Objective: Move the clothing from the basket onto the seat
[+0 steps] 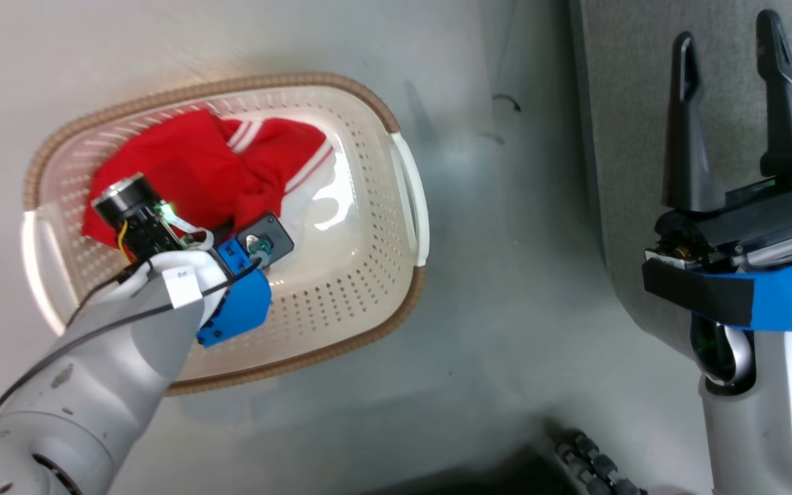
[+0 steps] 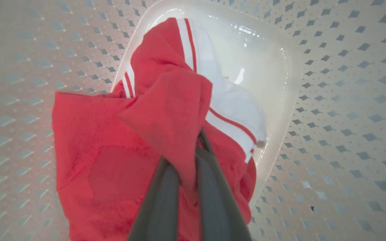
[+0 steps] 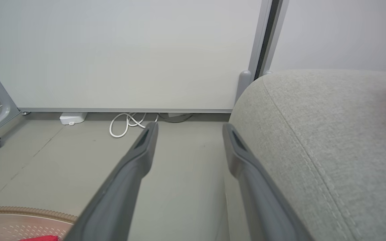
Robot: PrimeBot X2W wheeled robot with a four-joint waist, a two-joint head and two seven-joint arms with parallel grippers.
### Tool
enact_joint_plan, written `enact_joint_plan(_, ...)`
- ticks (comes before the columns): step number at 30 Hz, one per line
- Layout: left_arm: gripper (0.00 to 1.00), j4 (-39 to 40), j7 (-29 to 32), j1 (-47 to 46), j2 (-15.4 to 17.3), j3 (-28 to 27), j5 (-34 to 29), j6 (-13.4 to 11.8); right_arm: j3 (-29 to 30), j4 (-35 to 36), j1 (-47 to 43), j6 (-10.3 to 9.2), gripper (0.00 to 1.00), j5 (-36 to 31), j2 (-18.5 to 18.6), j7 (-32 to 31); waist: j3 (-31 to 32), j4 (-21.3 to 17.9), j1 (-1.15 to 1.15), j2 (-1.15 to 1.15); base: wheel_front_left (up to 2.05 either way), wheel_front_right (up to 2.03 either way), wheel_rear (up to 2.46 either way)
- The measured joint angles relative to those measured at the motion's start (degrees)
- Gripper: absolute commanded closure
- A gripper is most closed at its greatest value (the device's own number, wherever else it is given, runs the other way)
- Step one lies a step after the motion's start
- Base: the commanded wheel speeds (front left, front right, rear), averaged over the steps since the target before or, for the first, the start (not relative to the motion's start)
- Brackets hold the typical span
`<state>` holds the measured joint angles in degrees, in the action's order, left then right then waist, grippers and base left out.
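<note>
Handling: the clothing (image 1: pixel 190 172) is soft, limp and light. It has no stiffness, so it will drape and trail from whatever point is pinched. It is not fragile, and the knit looks grippy rather than slick. The best hold is probably a raised fold near the middle of the heap. A hem or corner would let the rest hang long and might catch the basket (image 1: pixel 368 96) rim.

Left gripper (image 2: pixel 189 157): down inside the basket, fingers drawn close together with a fold of red fabric pinched between them. Whether the grip takes one layer or several cannot be told.

Right gripper (image 1: pixel 726 41): fingers wide apart, nothing held, poised by the edge of the grey sofa (image 1: pixel 643 103).

Looks: a bright red crumpled heap with white panels and red-and-white stripe trim. It lies at the left end of the cream perforated basket, on the floor just beside the sofa.
</note>
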<state>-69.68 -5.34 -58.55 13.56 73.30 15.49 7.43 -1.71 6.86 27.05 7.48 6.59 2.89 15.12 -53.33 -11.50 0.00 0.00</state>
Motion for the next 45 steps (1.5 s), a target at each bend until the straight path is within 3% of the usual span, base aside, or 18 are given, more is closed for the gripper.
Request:
enact_joint_plan(14, 1.00, -0.53, -7.97, 5.52, -4.63, -0.51, 8.78, 0.00, 1.31, -4.85, -3.59, 0.00, 0.00, -1.58, -0.01, 0.01, 12.50, 3.86, 0.00, 0.00, 0.00, 0.00, 0.00)
enact_joint_plan(22, 1.00, 1.40, -9.48, 9.70, -5.33, -3.19, 14.12, 0.00, 1.70, -7.60, -7.42, 0.00, 0.00, -2.21, -0.01, 0.00, 21.14, 6.23, -0.01, 0.00, 0.00, 0.00, 0.00)
enact_joint_plan(45, 1.00, 21.49, -9.65, 21.56, -1.94, -22.20, 14.49, -2.35, 1.98, -11.88, -16.56, 0.00, 0.00, -2.18, -0.01, 0.00, 41.89, 10.81, -0.01, 0.01, 0.00, 0.00, 0.00)
